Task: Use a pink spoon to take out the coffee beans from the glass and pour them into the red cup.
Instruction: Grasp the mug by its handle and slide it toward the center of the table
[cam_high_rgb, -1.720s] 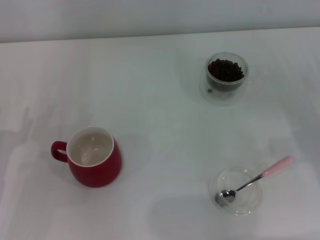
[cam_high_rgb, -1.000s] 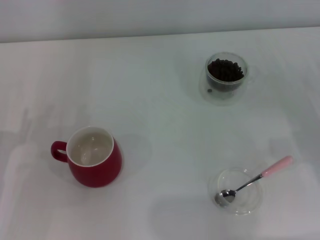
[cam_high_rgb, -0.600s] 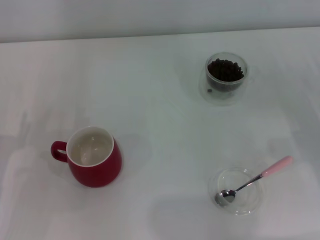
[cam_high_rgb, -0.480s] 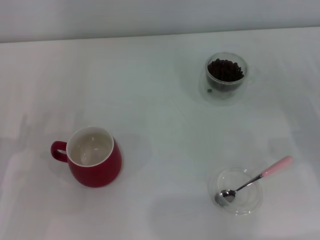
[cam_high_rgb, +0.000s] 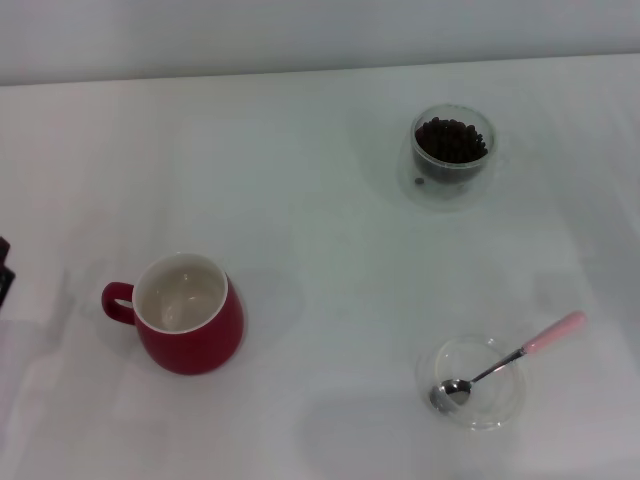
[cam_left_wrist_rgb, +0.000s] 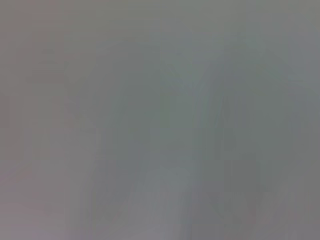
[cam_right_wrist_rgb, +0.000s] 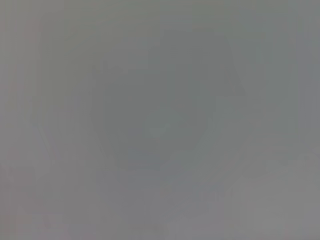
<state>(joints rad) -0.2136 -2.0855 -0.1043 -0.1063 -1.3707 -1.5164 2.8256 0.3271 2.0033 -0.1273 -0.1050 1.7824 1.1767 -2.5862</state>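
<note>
In the head view the red cup (cam_high_rgb: 188, 314) stands upright at the near left, its cream inside empty and its handle pointing left. The glass (cam_high_rgb: 453, 152) stands at the far right, filled with coffee beans (cam_high_rgb: 451, 139). The pink spoon (cam_high_rgb: 510, 358) lies at the near right with its metal bowl in a flat clear dish (cam_high_rgb: 474, 381) and its pink handle over the dish's rim, pointing right and away. A dark tip of my left gripper (cam_high_rgb: 4, 268) shows at the left edge, left of the cup. My right gripper is out of view. Both wrist views show only plain grey.
The white table (cam_high_rgb: 320, 250) runs to a pale wall at the back. Open table surface lies between the cup, the glass and the dish.
A dark part of my left gripper has come into the head view at the left edge. The cup, glass, dish and spoon have not moved.
</note>
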